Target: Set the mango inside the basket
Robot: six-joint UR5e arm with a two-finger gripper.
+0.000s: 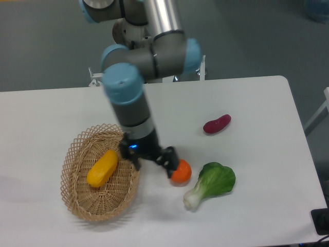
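Note:
The yellow-orange mango (102, 168) lies on its side inside the tan wicker basket (82, 206) at the left of the table, with nothing touching it. My gripper (152, 163) hangs just right of the basket's rim, between the basket and the round orange. Its fingers stand apart and hold nothing, so it is open. One dark finger (169, 161) overlaps the orange's left edge in this view.
A round orange (182, 172) sits right beside the gripper. A green leafy vegetable (213, 182) lies to its right. A small red-purple oblong item (217, 124) rests farther back right. The arm's base stands behind the table's rear edge.

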